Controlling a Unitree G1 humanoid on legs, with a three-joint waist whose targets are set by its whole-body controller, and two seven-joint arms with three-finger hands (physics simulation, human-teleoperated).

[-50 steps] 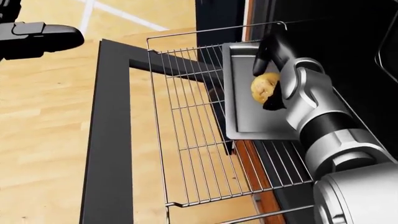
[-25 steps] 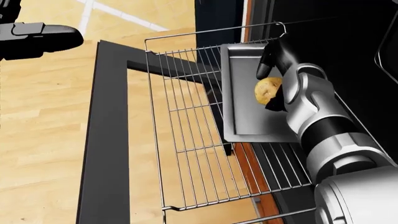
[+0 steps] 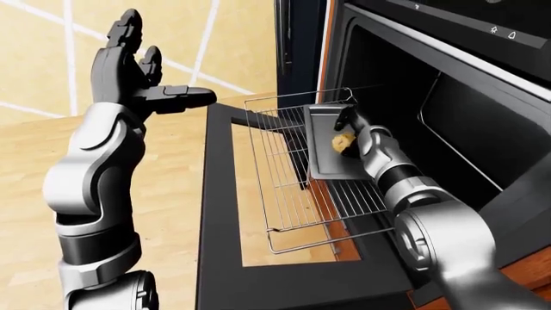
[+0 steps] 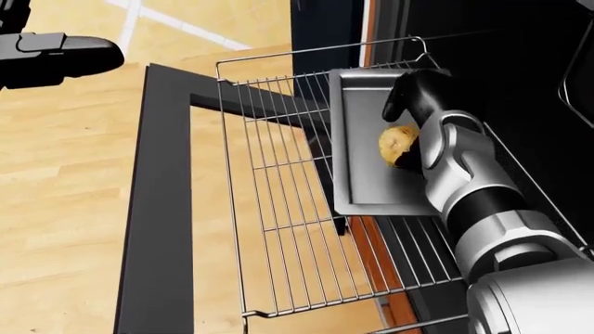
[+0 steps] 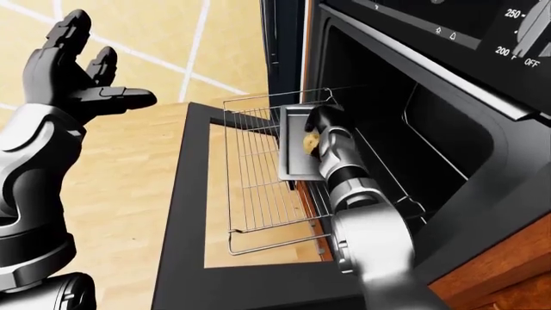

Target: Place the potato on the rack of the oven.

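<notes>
Now, in the left-eye view, the right hand [image 3: 347, 126] grips the potato [image 3: 342, 140] over a tray [image 3: 325, 161] on the pulled-out rack [image 3: 289, 187]; the left hand [image 3: 137, 71] is raised, fingers spread, empty. Head view: the tray holds nothing else. Placing seems underway; next, likely lower and let go.

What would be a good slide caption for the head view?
Right hand holds a potato over a metal tray on the pulled-out oven rack.

Thin shiny wire rack [image 4: 278, 209], smooth brushed-metal tray [image 4: 362, 181], rough matt potato [image 4: 397, 144], pale wood-grain floor [image 4: 65, 209]
</notes>
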